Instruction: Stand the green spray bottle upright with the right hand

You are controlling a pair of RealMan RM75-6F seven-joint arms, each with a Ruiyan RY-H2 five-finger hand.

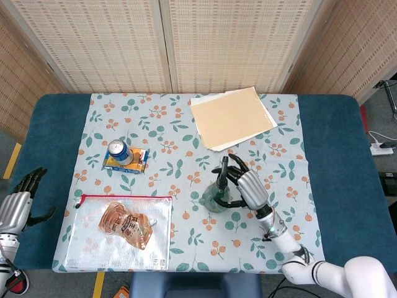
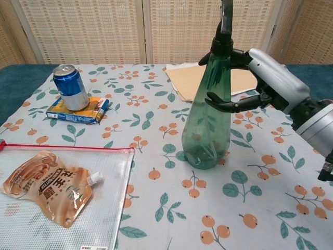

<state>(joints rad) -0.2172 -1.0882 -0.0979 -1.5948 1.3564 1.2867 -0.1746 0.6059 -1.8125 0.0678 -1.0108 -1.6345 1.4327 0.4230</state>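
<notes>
The green spray bottle (image 2: 208, 130) stands on its base near the middle of the floral cloth, its top leaning slightly to the right, towards my right hand (image 2: 276, 80). That hand wraps around the bottle's neck and shoulder, fingers above and the thumb below, opening to let go of it. In the head view the bottle (image 1: 214, 197) sits just left of my right hand (image 1: 251, 186). My left hand (image 1: 18, 205) rests at the table's left edge, fingers apart, holding nothing.
A blue can (image 2: 70, 87) stands on a flat box (image 2: 78, 112) at the left. A clear zip bag (image 2: 112, 208) with a brown pouch (image 2: 47, 190) lies front left. A tan folder (image 1: 232, 117) lies behind the bottle.
</notes>
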